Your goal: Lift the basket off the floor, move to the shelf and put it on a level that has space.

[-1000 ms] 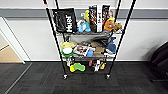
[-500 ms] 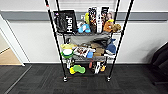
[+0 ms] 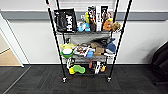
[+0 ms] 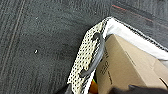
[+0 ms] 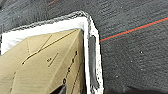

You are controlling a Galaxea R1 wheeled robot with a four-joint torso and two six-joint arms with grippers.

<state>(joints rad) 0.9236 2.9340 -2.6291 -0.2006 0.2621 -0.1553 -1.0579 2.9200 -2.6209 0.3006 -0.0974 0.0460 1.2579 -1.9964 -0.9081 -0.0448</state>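
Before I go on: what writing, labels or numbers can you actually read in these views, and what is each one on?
"Huel": white letters running sideways on the black pouch on the tall black wire rack.
Tall printed cartons on the same tier: print too blurred to read.
Brown cardboard box inside the cream-white woven basket: dark markings on its side, not legible.
Same box in the right wrist view: marks and lines, unreadable.
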